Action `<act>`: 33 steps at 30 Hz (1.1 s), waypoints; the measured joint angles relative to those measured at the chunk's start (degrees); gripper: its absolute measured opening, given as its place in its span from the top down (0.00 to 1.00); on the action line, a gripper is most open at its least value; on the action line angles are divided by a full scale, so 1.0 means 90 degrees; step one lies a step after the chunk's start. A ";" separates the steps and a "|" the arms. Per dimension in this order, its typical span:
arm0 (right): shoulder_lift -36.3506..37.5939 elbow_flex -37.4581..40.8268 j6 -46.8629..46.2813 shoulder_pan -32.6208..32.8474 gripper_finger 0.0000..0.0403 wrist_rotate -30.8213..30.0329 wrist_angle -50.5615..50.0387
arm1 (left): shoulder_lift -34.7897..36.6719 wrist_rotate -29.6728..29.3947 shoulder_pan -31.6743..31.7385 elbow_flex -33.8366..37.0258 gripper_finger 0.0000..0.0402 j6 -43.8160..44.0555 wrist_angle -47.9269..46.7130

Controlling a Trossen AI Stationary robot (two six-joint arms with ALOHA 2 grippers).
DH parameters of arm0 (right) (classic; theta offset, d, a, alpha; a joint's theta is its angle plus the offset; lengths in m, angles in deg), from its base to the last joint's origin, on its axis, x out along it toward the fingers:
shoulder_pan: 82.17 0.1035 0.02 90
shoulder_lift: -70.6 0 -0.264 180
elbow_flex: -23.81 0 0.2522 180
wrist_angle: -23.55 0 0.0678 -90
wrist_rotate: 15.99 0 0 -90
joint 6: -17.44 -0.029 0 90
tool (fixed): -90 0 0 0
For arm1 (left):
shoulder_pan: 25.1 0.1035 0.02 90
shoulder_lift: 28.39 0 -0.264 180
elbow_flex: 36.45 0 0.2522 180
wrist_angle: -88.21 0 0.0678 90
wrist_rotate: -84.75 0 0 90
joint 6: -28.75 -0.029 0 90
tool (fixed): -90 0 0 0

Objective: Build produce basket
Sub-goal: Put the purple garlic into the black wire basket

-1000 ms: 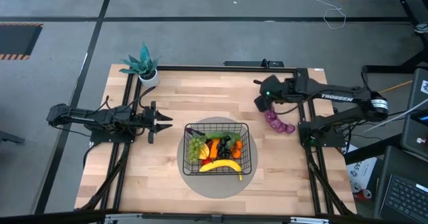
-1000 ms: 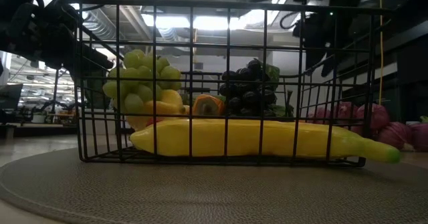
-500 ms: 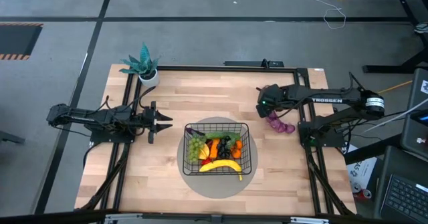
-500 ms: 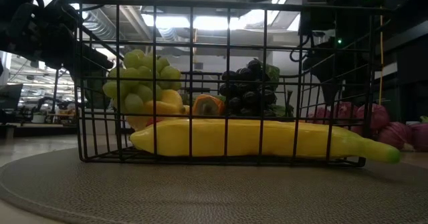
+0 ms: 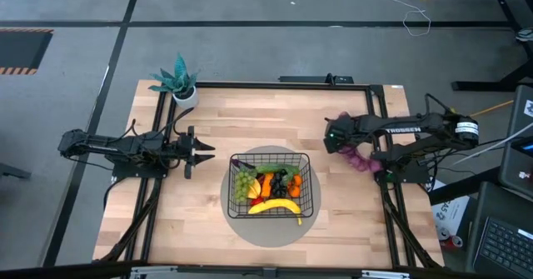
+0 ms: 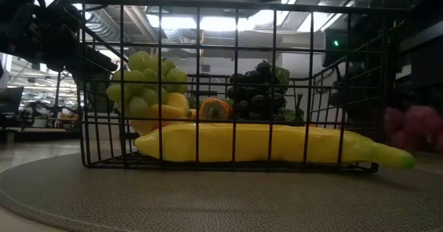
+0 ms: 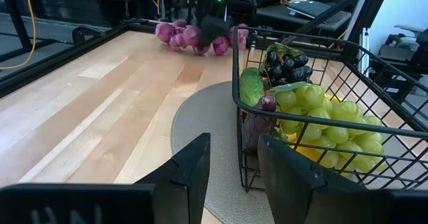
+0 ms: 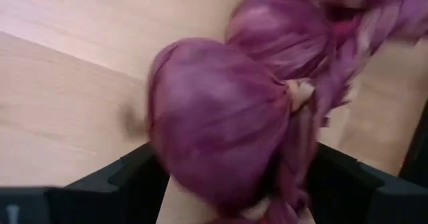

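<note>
The black wire basket [image 5: 311,179] stands on a round grey mat [image 5: 250,227] at the table's middle. In it lie a yellow banana [image 5: 275,206], green grapes [image 5: 242,183], dark grapes [image 5: 281,179] and orange pieces. A bunch of red onions [image 5: 363,161] lies on the wood to the basket's right. My right gripper [image 5: 333,139] is open and low over the bunch's left end [image 8: 214,117], one finger on each side. My left gripper [image 5: 206,152] is open and empty, left of the basket, pointing at it [image 7: 237,103]. My right gripper's fingers [image 8: 130,177] stand on either side of one of the purple bunch's onions, coming from above. I cannot tell whether they touch it. The bunch lies on the table.
A teal potted plant [image 5: 177,83] stands at the far left corner. Black frame rails [image 5: 383,187] run along the table's left, right and far sides. Bare wood lies between the basket and the far rail.
My right gripper has gone down and a little toward the table's right and near edges, onto the red onions, which have shifted toward the table's right.
</note>
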 joint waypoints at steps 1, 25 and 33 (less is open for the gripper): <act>0.0000 0.0126 -0.0012 -0.0024 0.27 0.0010 0.0058 | 0.0000 0.0000 -0.0001 0.0000 0.70 0.0000 0.0000; 0.0000 0.0322 0.0049 -0.0097 0.32 0.0637 0.0664 | 0.0000 -0.0001 -0.0001 0.0000 0.70 0.0000 0.0000; 0.0000 0.0322 0.0241 -0.0097 0.47 0.0741 0.0761 | -0.0001 0.0000 -0.0002 0.0000 0.70 0.0000 0.0000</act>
